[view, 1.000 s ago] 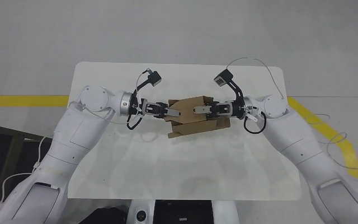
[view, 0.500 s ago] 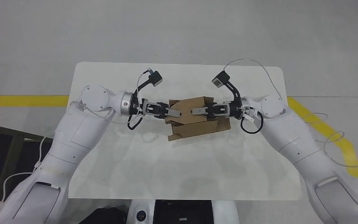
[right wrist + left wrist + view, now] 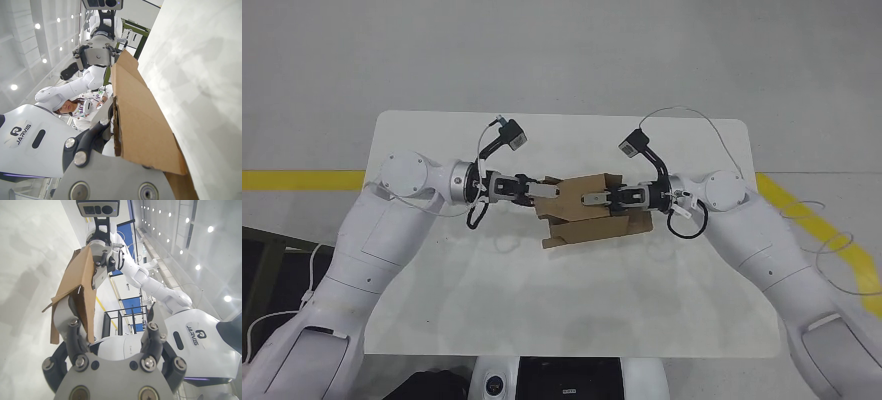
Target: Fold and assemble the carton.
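Carton [image 3: 587, 225], creased brown cardboard, half-hides the right gripper [image 3: 593, 198] pinching its wall while we see the left gripper [image 3: 545, 189] spread.

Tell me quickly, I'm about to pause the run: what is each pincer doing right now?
Left pincer: open, beside a flap of the brown cardboard carton.
Right pincer: closed on the carton's wall.
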